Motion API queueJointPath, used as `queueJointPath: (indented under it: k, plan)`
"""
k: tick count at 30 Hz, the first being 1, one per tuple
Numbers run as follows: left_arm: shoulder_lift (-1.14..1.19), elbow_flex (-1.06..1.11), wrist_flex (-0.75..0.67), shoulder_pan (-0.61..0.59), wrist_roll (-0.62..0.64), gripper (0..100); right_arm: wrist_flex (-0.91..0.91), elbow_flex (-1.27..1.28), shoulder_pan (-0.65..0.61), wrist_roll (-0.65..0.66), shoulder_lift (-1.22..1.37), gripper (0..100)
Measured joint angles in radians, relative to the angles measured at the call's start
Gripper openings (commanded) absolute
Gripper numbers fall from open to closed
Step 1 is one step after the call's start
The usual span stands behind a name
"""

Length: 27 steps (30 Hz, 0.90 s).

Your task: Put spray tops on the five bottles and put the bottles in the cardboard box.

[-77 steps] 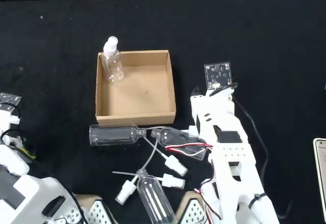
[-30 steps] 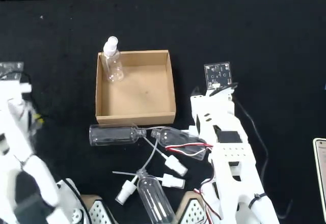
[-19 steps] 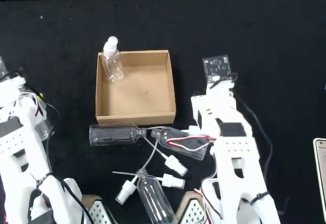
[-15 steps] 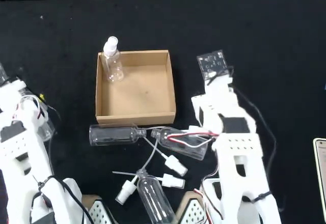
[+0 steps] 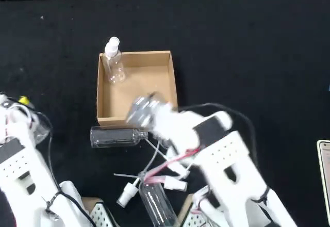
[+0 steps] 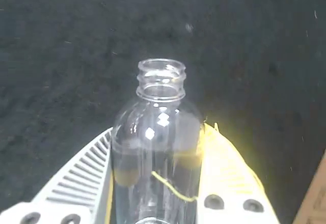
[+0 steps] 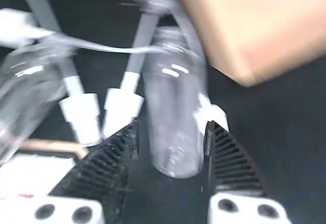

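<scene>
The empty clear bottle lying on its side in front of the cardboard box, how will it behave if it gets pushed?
Lying on its round side, the bottle will probably roll, perhaps against the cardboard box. It looks empty, so likely light and easily sent skidding. Its glossy plastic may slip when gripped.

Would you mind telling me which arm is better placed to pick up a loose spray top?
Right: the right gripper is down beside the loose spray tops, while the left gripper is shut on an uncapped bottle.
</scene>
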Motion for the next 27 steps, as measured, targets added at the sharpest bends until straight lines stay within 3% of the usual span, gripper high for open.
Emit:
queueJointPath:
  k: [3, 8, 16, 24, 27]
  plan:
    - [-0.026, 0.000, 0.003, -0.074, 0.043, 3, 0.018, -0.002, -0.071, 0.005, 0.002, 19.1]
    - [0.040, -0.015, 0.003, -0.175, 0.097, 3, -0.008, -0.002, -0.299, 0.009, 0.101, 19.1]
    - [0.276, -0.141, 0.003, -0.278, 0.101, 3, -0.120, -0.003, -0.377, -0.028, 0.256, 19.2]
    - [0.296, -0.209, 0.068, -0.348, 0.161, 3, -0.250, -0.003, -0.411, -0.175, 0.374, 28.3]
    - [0.299, -0.229, 0.114, -0.359, 0.184, 3, -0.261, -0.003, -0.411, -0.199, 0.417, 27.3]
